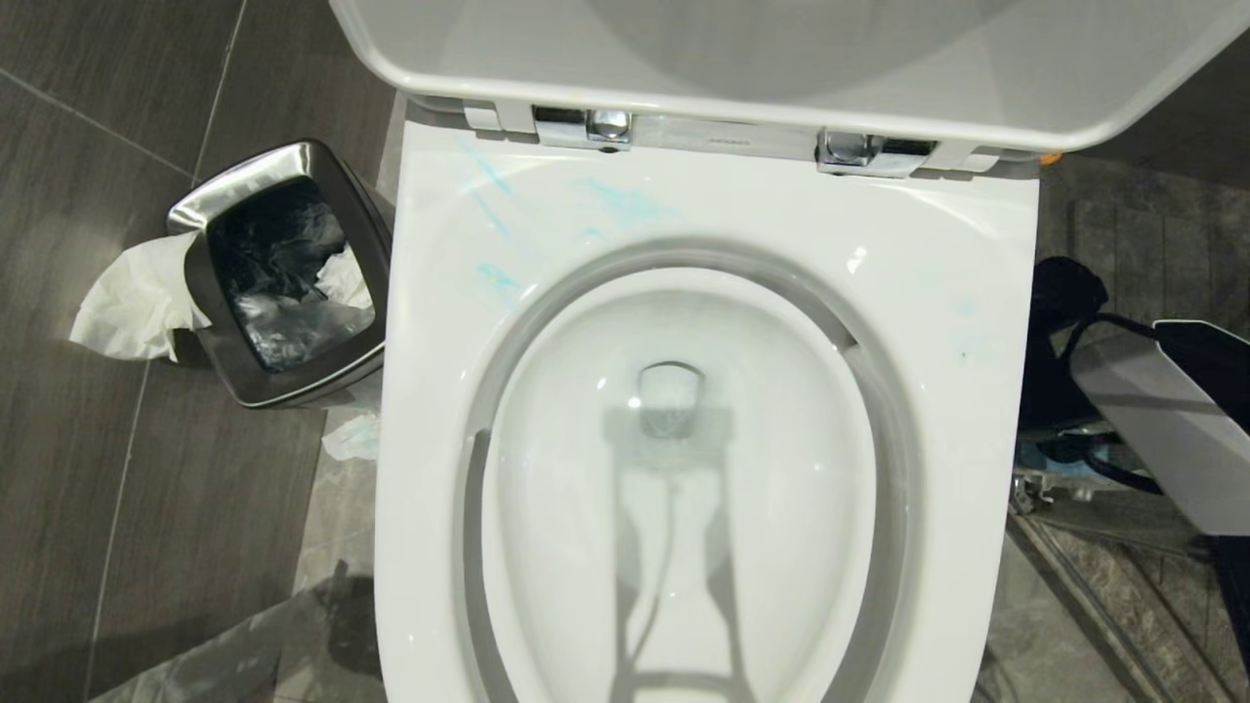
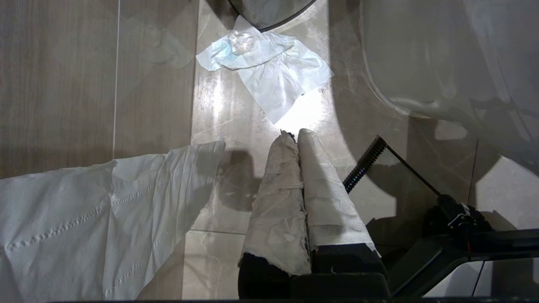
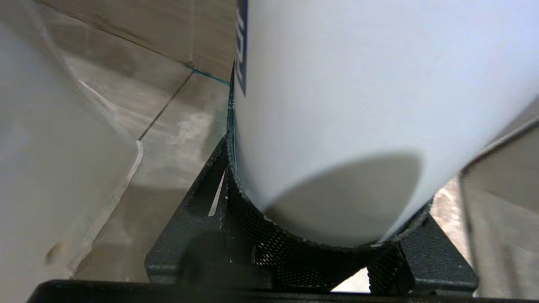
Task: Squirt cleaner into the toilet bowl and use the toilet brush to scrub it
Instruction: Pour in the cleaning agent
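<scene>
The toilet bowl [image 1: 439, 410] fills the head view, its lid [image 1: 781, 59] raised and water at the bottom. Thin turquoise smears of cleaner [image 1: 625, 202] streak the rear rim. In the right wrist view my right gripper [image 3: 320, 248] is shut on a fat white bottle [image 3: 358, 105] with a dark blue label edge, low beside the bowl's outer wall. Part of my right arm [image 1: 1152, 430] shows to the right of the toilet. My left gripper [image 2: 296, 134] is shut on nothing, its tape-wrapped fingers hanging over the floor left of the bowl. The toilet brush is out of view.
A steel waste bin [image 1: 283, 273] with a black liner stands left of the toilet, tissue [image 1: 132, 308] hanging from its side. A crumpled tissue [image 2: 269, 67] lies on the tiled floor and a long paper sheet [image 2: 84, 210] hangs above it near my left gripper.
</scene>
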